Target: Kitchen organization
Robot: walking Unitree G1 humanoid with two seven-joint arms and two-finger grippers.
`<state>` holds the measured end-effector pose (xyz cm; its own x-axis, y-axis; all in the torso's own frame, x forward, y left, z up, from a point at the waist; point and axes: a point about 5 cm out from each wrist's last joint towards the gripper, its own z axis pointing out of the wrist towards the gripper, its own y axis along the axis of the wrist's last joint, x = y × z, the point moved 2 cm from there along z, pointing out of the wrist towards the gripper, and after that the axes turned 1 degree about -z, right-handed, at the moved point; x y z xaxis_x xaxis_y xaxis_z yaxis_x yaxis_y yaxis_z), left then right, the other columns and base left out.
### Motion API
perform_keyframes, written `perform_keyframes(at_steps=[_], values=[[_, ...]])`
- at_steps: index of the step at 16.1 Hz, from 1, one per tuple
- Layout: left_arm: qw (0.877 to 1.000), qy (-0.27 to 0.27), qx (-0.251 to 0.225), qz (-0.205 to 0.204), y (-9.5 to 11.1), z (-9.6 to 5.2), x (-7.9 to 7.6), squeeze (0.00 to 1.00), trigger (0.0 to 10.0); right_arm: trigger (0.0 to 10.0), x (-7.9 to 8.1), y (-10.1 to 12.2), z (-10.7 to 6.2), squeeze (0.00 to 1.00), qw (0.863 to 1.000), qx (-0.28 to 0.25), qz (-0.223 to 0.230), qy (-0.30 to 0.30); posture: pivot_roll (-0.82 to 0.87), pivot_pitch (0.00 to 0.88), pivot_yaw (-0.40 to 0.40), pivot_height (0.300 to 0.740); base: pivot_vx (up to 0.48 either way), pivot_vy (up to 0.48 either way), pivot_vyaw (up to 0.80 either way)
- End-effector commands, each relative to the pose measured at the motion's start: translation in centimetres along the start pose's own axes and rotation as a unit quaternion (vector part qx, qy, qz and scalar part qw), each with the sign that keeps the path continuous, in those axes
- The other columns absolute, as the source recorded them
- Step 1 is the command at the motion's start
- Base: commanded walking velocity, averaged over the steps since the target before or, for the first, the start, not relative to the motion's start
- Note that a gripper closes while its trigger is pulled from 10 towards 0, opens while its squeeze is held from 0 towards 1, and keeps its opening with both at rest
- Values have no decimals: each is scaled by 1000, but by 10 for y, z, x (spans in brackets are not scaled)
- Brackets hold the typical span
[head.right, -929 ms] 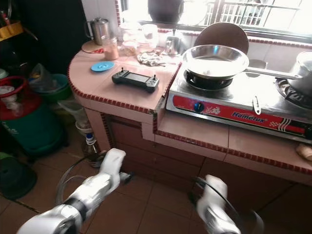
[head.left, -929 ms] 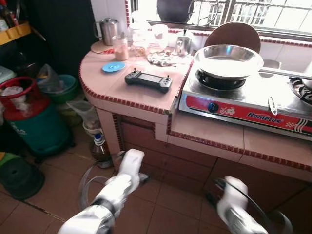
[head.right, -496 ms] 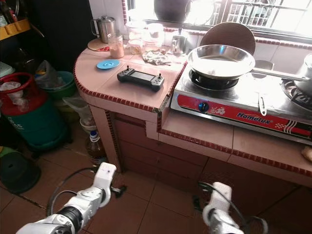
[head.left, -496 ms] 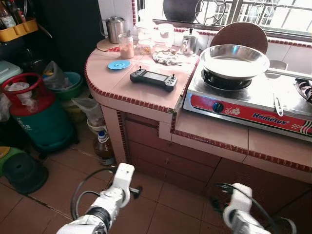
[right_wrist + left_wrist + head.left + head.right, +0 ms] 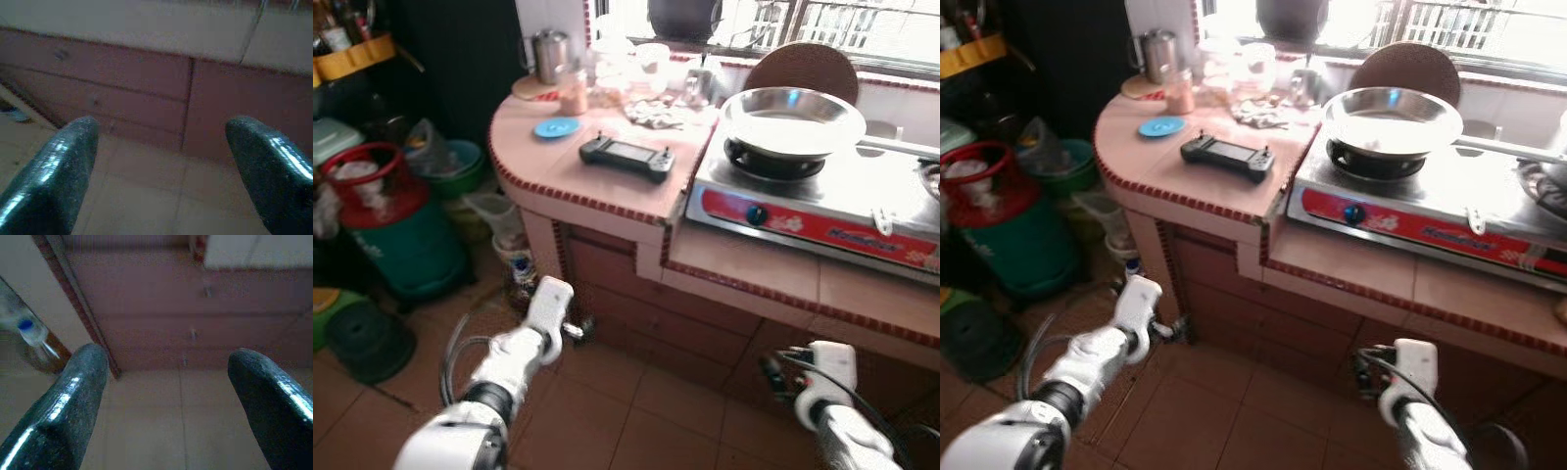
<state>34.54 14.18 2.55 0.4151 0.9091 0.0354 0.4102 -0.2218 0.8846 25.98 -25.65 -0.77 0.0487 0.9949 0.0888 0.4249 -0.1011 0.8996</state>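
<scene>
A black handheld controller (image 5: pixel 626 157) lies on the pink tiled counter (image 5: pixel 597 191), with a blue lid (image 5: pixel 556 126) behind it. Further back stand a steel kettle (image 5: pixel 548 54), a jar (image 5: pixel 573 91) and a crumpled cloth (image 5: pixel 656 113). A wide steel pan (image 5: pixel 793 110) sits on the gas stove (image 5: pixel 822 201). My left gripper (image 5: pixel 166 382) is open and empty, low over the floor in front of the cabinet. My right gripper (image 5: pixel 161 147) is also open and empty, low before the cabinet drawers under the stove.
A green and red gas cylinder (image 5: pixel 386 225) stands on the floor to the left, with a green bucket (image 5: pixel 460 166) behind it. A bottle (image 5: pixel 519 269) stands at the counter's foot, close to the left gripper. A dark round object (image 5: pixel 367 338) lies at far left.
The camera has shifted and the picture has blurred. Both grippers have risen a little in view and come closer to the cabinet front. Nothing on the counter has moved.
</scene>
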Motion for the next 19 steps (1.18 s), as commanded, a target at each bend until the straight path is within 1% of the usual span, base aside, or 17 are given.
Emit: perform_keyframes(at_steps=[1,2,3,4,5,8,9,10,11,12,13,14,15,16,17,18,19], values=[[999,-8,-33,16,10,-3,5,0,10000,10000,7,19,-5,0,999,-29,0,32,25,0,-6,740,0,0,0],[999,-8,-39,19,11,-5,8,0,10000,10000,9,24,-11,0,998,-40,-5,39,25,0,-8,740,0,0,0],[998,4,-58,20,11,-14,17,0,10000,10000,14,39,-31,0,996,-75,-14,49,32,0,-4,740,0,0,0],[996,13,-79,26,11,-22,20,0,10000,10000,15,47,-42,0,994,-97,-18,42,38,0,0,740,0,0,0],[995,35,-88,31,8,-29,24,0,10000,10000,15,51,-49,0,994,-111,-4,25,41,0,2,740,0,0,0],[990,109,-87,12,-8,-47,42,0,10000,10000,16,58,-67,0,991,-133,19,-25,51,0,6,740,0,0,0],[986,144,-86,-16,-12,-56,52,0,10000,10000,21,64,-77,0,988,-143,17,-46,51,0,3,740,0,0,0],[982,166,-89,-26,-13,-64,58,0,10000,10000,25,68,-83,0,986,-151,23,-63,48,0,2,740,0,0,0],[981,170,-92,-32,-11,-69,60,0,10000,10000,29,72,-85,0,984,-157,39,-73,49,0,2,740,0,0,0],[981,168,-86,-34,-13,-75,62,0,10000,10000,37,76,-86,0,986,-157,10,-62,50,0,3,740,0,0,0],[982,166,-83,-34,-15,-77,62,0,10000,10000,37,76,-87,0,986,-155,-3,-66,51,0,4,740,0,0,0],[983,166,-77,-31,-18,-82,61,0,10000,10000,37,76,-86,0,986,-152,-5,-65,61,0,10,740,0,0,0],[983,170,-62,-43,-24,-90,59,0,10000,10000,37,79,-86,0,986,-151,3,-67,67,0,18,740,0,0,0],[985,163,-53,-32,-29,-98,55,0,10000,10000,35,81,-86,0,986,-153,4,-70,70,0,18,740,0,0,0],[986,158,-51,-27,-31,-100,53,0,10000,10000,35,81,-86,0,986,-153,4,-70,70,0,18,740,0,0,0],[990,138,-31,-24,-45,-113,45,0,10000,10000,35,81,-86,0,986,-150,4,-74,74,0,13,740,0,0,0],[991,132,-22,-20,-51,-119,42,0,10000,10000,36,81,-86,0,986,-149,3,-74,74,0,12,740,0,0,0]])
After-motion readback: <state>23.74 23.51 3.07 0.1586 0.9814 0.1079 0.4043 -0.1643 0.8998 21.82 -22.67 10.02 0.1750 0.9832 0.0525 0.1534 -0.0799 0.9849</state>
